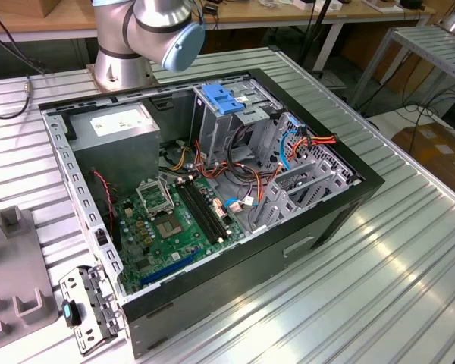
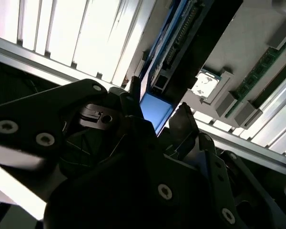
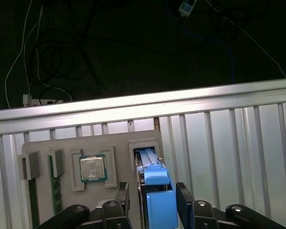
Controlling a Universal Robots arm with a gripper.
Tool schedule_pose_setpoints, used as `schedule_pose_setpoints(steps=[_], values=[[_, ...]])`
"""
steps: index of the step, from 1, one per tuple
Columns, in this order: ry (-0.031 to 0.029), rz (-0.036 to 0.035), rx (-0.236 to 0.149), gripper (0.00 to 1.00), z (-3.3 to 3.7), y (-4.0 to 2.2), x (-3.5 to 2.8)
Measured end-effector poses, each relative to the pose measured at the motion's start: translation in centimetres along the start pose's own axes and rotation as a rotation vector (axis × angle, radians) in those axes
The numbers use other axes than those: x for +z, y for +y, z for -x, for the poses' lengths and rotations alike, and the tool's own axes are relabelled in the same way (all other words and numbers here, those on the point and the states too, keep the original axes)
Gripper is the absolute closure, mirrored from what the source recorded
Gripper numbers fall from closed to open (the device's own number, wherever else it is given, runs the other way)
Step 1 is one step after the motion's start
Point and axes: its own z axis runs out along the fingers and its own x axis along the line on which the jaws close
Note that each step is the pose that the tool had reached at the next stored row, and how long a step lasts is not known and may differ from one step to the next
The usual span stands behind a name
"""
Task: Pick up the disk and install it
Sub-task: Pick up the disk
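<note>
gripper (image 3: 152, 187) straddles the disk (image 3: 159, 210), one side of the gripper at each flat face, close against it; whether it clamps the disk cannot be told; disk stands on edge in a slot of the grey tray (image 3: 43, 148), blue rail toward the cameras in both wrist views; cpu (image 3: 92, 168) sits in the adjacent tray recess, apart from the disk; tray rests on the ribbed table (image 3: 229, 143); exterior view: open case (image 1: 250, 265) on the table, tray at the exterior view's left.
</note>
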Motion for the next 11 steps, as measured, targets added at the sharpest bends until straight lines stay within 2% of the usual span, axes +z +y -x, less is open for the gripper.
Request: schedule_pose_setpoints(steps=[2,4,11], values=[[0.0,0.0,0.0,0.5,0.01,0.0,0.02],[0.0002,-0.0002,0.0,0.62,0.02,0.0,0.07],[0.0013,-0.0001,0.0,0.62,0.06,-0.03,0.83]])
